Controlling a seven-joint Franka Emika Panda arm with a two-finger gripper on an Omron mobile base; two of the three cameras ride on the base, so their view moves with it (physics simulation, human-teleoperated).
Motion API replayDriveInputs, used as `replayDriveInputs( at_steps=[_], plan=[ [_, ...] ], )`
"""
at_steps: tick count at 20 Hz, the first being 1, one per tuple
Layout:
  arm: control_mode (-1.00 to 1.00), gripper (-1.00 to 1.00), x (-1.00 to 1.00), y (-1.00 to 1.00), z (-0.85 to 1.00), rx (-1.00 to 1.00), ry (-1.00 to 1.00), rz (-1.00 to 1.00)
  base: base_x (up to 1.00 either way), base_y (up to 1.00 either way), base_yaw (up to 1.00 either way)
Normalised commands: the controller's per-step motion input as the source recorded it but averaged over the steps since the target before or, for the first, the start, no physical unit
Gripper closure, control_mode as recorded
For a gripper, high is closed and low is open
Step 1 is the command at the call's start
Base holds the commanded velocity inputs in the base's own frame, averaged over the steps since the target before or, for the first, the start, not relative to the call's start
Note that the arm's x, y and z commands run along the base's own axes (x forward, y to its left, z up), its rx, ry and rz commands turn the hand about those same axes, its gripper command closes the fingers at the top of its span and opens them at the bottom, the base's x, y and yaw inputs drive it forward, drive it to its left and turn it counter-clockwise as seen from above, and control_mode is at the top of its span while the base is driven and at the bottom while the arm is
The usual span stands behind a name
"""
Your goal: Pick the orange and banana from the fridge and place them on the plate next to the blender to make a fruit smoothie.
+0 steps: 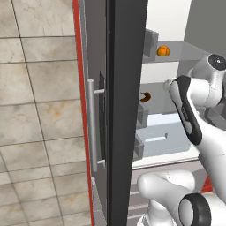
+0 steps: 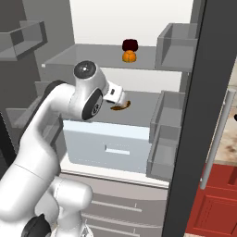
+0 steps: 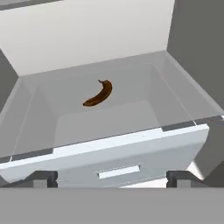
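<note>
While empty, pincer (image 3: 112,178) wide apart

Banana (image 3: 99,93) lies alone on clear fridge shelf (image 3: 131,116) above pale drawer (image 3: 131,162); fingers (image 3: 43,178) spread wide.

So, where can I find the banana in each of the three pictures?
Left base view: banana just right of the dark door edge, mid-height.
Right base view: banana centre, beside the arm's wrist.
Hand view: banana upper centre, on the glass shelf.
Shared landmark: the pale drawer below it.
</note>
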Motion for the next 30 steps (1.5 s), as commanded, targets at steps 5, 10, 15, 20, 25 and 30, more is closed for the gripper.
replayDriveInputs(
  at_steps=[5,10,15,20,25,30],
  plan=[
    [-1.00,-1.00,0.00,-0.34,0.92,0.00,-0.01,-0.07,0.00,0.00,0.00],
    [-1.00,-1.00,0.13,-0.16,0.84,0.00,0.03,0.00,0.00,0.00,0.00],
    [-1.00,-1.00,0.05,-0.08,0.06,0.00,0.03,0.00,0.00,0.00,0.00],
    [-1.00,-1.00,0.35,0.00,-0.08,0.00,0.00,0.00,0.00,0.00,0.00],
    [-1.00,-1.00,0.60,0.00,0.00,0.00,0.00,0.00,0.00,0.00,0.00],
    [-1.00,-1.00,0.82,0.00,0.00,0.00,0.00,0.00,0.00,0.00,0.00]
  ],
)
